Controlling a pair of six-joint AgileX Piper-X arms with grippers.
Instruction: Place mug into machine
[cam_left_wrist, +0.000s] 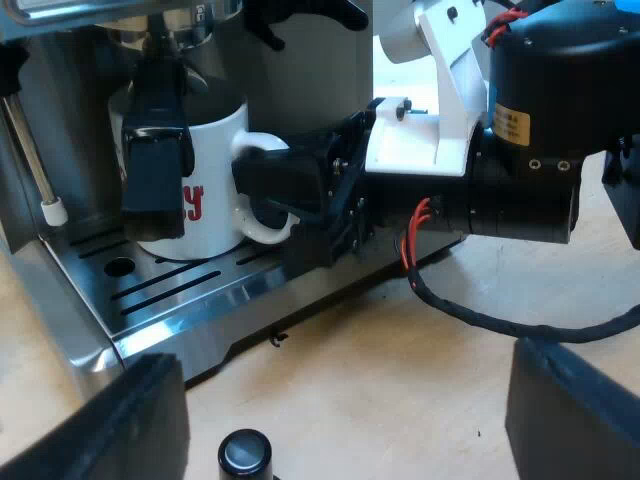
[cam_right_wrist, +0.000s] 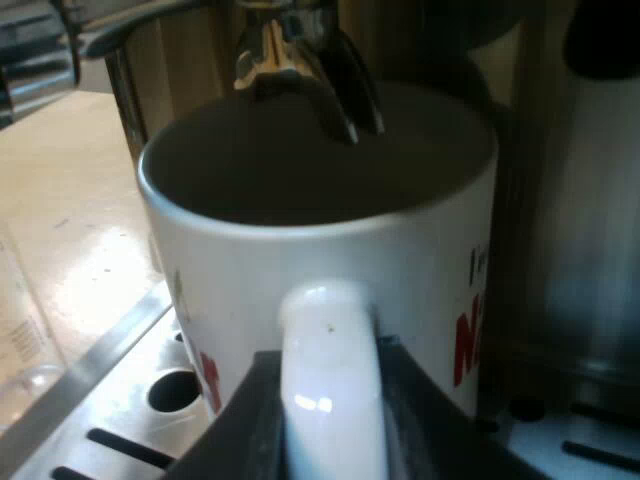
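A white mug (cam_left_wrist: 210, 180) with red lettering stands on the espresso machine's drip tray (cam_left_wrist: 170, 300), under the metal holder's spouts (cam_right_wrist: 300, 70). The holder's dark handle (cam_left_wrist: 155, 170) juts out in front of the mug. My right gripper (cam_left_wrist: 290, 190) is at the mug's handle. Close up, that handle (cam_right_wrist: 330, 370) sits tight between the right gripper's (cam_right_wrist: 330, 445) two black fingers, so it is shut on it. My left gripper (cam_left_wrist: 340, 430) hangs back from the machine, open, with nothing between its fingers.
A tamper with a black knob (cam_left_wrist: 245, 455) stands on the wooden table beneath my left gripper. The steam wand (cam_left_wrist: 30, 150) hangs beside the mug. A measuring glass (cam_right_wrist: 20, 340) stands on the table by the drip tray's (cam_right_wrist: 110, 390) edge.
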